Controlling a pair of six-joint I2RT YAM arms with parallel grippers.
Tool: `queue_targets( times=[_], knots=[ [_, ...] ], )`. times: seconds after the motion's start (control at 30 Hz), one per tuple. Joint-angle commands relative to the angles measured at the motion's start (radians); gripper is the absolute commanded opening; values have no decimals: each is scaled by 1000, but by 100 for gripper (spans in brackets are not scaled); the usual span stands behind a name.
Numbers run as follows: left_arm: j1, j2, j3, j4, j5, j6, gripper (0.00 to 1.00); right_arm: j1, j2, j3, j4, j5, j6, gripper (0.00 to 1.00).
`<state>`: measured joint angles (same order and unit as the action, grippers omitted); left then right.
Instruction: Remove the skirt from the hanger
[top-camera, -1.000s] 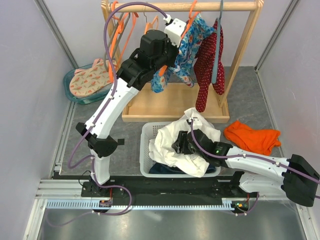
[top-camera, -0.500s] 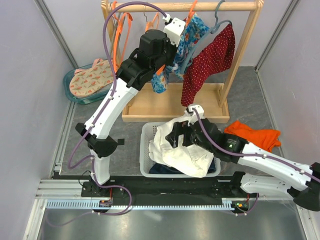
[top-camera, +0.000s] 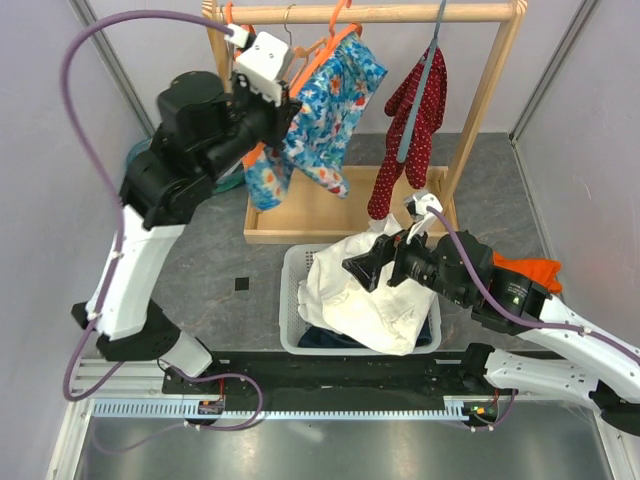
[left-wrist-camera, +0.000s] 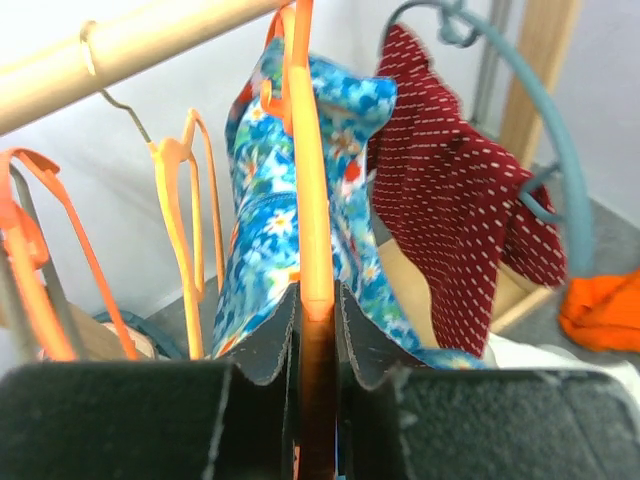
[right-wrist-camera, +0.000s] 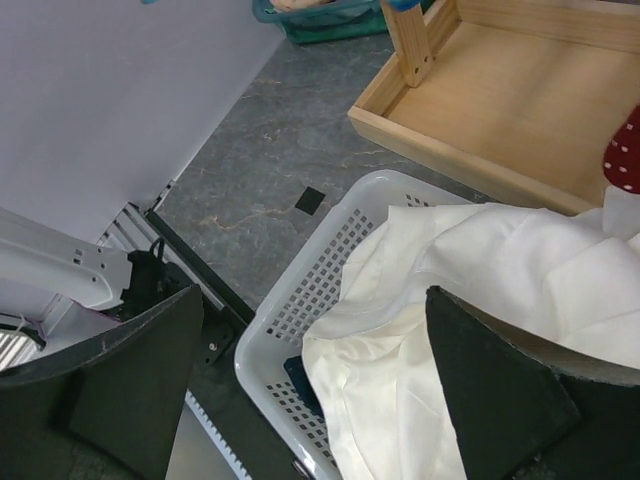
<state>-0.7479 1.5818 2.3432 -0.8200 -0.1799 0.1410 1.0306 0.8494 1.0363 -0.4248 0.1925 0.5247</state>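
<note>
A dark navy-blue cloth shows only as a patch at the bottom of the white perforated plastic basket (top-camera: 292, 300), buried under a crumpled cream-white cloth (top-camera: 370, 300); whether it is the skirt I cannot say for sure.

The left gripper (left-wrist-camera: 318, 310) is up by the rail, jaws pressed together on the lower end of a thin orange plastic hanger (left-wrist-camera: 305, 180); the hanger's long arm runs straight up and away from the jaws toward the rail, and it carries a bright blue floral-print garment; whether its hook sits on the rail is not clear.

The right gripper (right-wrist-camera: 312, 300) hovers over the basket with its fingers spread wide and nothing between them.

The navy patch lies below the right gripper, toward the near-left corner of the basket, with the cream cloth between; the right arm is much the nearer, the left well apart; any reach for it would, I judge, first have to get past the cream cloth.
</note>
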Motion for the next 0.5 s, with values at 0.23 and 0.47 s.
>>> queue_targets(
  times=[0.23,0.47],
  knots=[
    [-4,-186,-87,9,201,-29,2,5,-39,-90,479,-191,118,98],
    [-4,-209,-125,1,215,-40,2,8,131,42,525,-219,11,98]
  ],
)
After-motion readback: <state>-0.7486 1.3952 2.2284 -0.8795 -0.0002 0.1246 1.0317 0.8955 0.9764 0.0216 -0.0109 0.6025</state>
